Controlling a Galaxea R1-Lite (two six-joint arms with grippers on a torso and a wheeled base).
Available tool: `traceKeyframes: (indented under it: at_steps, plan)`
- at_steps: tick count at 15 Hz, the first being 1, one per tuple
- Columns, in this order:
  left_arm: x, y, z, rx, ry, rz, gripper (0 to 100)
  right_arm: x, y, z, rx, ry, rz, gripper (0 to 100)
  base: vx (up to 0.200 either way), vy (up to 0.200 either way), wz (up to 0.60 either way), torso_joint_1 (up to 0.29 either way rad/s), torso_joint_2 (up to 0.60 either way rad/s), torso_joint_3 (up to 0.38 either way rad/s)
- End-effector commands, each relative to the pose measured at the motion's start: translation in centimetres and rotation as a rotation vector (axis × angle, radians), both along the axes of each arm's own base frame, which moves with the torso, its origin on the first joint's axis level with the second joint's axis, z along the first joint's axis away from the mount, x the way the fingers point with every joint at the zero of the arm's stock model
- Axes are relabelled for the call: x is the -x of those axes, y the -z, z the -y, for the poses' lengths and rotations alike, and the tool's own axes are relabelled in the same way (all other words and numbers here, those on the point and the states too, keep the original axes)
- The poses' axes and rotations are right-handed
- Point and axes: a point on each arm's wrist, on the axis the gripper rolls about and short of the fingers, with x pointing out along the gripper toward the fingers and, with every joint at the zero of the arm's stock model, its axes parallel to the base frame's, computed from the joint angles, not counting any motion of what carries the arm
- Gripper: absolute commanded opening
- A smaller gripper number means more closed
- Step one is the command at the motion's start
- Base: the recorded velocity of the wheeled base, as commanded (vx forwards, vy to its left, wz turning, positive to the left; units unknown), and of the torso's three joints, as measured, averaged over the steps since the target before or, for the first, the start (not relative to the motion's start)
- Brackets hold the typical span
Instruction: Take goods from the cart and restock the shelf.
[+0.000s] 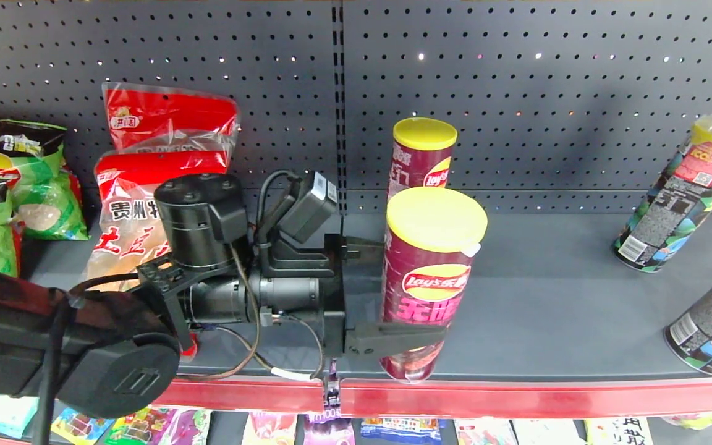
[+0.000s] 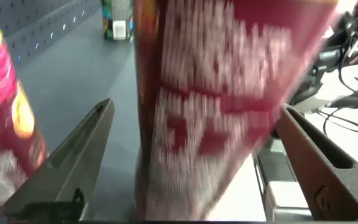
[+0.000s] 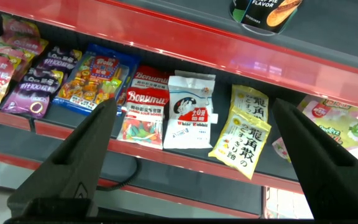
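At centre frame, the left hand [image 1: 410, 289] straddles a maroon cylindrical chip can with yellow lid [image 1: 433, 247], fingers spread and seemingly not touching it. The can stands at the front edge of the grey shelf [image 1: 547, 309], with a matching can [image 1: 423, 154] behind it. The right hand [image 3: 192, 106] is released.

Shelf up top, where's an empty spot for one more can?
Biggest bare patch: grey shelf between the maroon cans and the green-black cans on the right. The left end is crowded with snack bags and the left gripper.
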Motion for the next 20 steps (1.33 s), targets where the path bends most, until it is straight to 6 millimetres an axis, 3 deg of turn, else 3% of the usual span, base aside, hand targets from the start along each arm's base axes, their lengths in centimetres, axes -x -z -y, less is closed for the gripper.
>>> traceKeyframes:
  at_steps: [1,8,13,15,17,20]
  plan:
    - [0.3,-0.3,-1.5,0.008,-0.028,0.010,100,0.0,0.0,0.0,0.000,0.000,0.001,100,0.000,0.000,0.00,0.000,0.00,0.000]
    - [1.8,0.0,-5.7,0.005,-0.114,0.001,100,0.0,0.0,0.0,0.002,-0.001,0.001,100,0.000,0.000,0.00,0.000,0.00,0.000]
    - [4.6,0.2,-8.8,-0.003,-0.190,-0.012,100,0.0,0.0,0.0,0.002,-0.001,0.001,100,0.000,0.000,0.00,0.000,0.00,0.000]
    - [6.8,0.7,-9.9,-0.020,-0.333,-0.022,100,0.0,0.0,0.0,-0.004,0.001,-0.003,100,0.000,0.000,0.00,0.000,0.00,0.000]
    - [7.8,1.1,-10.7,-0.036,-0.510,-0.023,100,0.0,0.0,0.0,-0.002,-0.003,-0.001,100,0.000,0.000,0.00,0.000,0.00,0.000]
    - [7.0,1.2,-10.7,-0.092,-0.736,-0.052,100,0.0,0.0,0.0,-0.003,-0.004,-0.001,100,0.000,0.000,0.00,0.000,0.00,0.000]
